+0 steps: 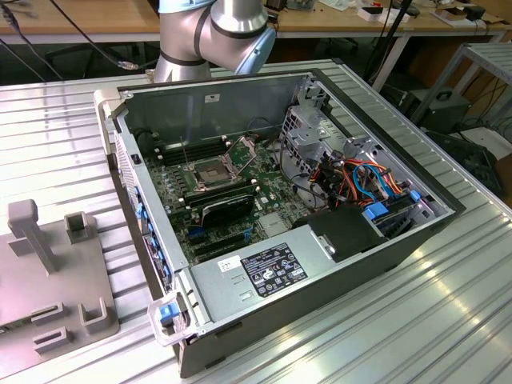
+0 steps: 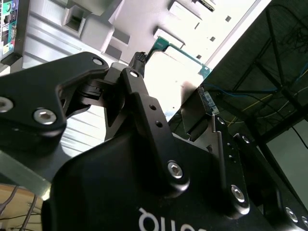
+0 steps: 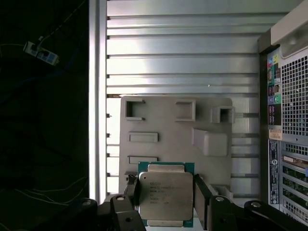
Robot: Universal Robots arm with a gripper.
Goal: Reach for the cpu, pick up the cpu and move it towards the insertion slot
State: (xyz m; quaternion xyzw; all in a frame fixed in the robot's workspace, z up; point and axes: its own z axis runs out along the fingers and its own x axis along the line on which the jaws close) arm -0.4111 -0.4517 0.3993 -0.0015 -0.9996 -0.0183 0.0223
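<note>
I have the end effector [image 3: 165,183] clamped on the cpu [image 3: 166,197] over the grey fixture [image 3: 163,120], at the case's [image 1: 240,100] eight o'clock in the exterior view.

Exterior view evenly lit, glare whitening the cpu [image 2: 185,65] behind the dark gripper [image 2: 174,82] in the second wrist view
</note>
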